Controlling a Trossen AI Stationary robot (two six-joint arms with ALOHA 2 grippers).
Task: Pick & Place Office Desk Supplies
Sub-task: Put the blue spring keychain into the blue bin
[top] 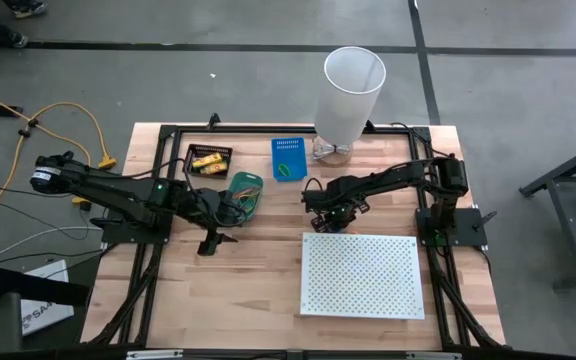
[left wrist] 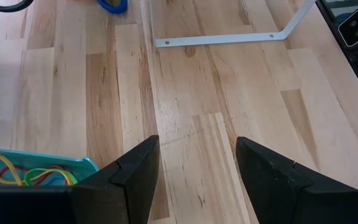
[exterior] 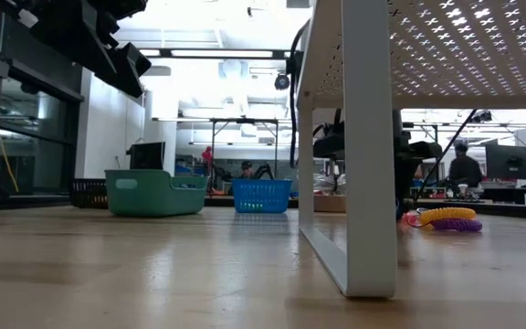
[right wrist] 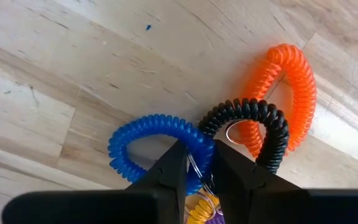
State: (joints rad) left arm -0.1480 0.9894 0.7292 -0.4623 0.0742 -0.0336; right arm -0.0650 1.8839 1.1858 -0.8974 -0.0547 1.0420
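A cluster of coiled loops lies on the wooden table: blue (right wrist: pixel 143 134), black (right wrist: pixel 263 121), orange (right wrist: pixel 288 84), with yellow (right wrist: pixel 201 211) partly hidden under the fingers. The low view shows yellow and purple coils (exterior: pixel 447 218). My right gripper (right wrist: pixel 199 168) stands over the cluster, pointing down, part open around the blue coil; it is just beyond the white board's far left corner (top: pixel 326 215). My left gripper (left wrist: pixel 197 149) hangs open over bare table next to a green bin (top: pixel 243 190) holding rubber bands (left wrist: pixel 30 173). My right gripper has the blue coil's side (right wrist: pixel 194 144) that lies next to the black coil, between its two fingers, not yet closed, together with a thin metal ring (right wrist: pixel 193 163). The fingers come from above, pointing down. The coil lies on the table among the other coils.
A tall white tapered bin (top: pixel 351 90) stands at the far edge, a blue basket (top: pixel 288 157) and a black tray with yellow packs (top: pixel 210 160) to its left. The raised white perforated board (top: pixel 360 275) fills the near right; its leg (exterior: pixel 368 146) blocks the low view.
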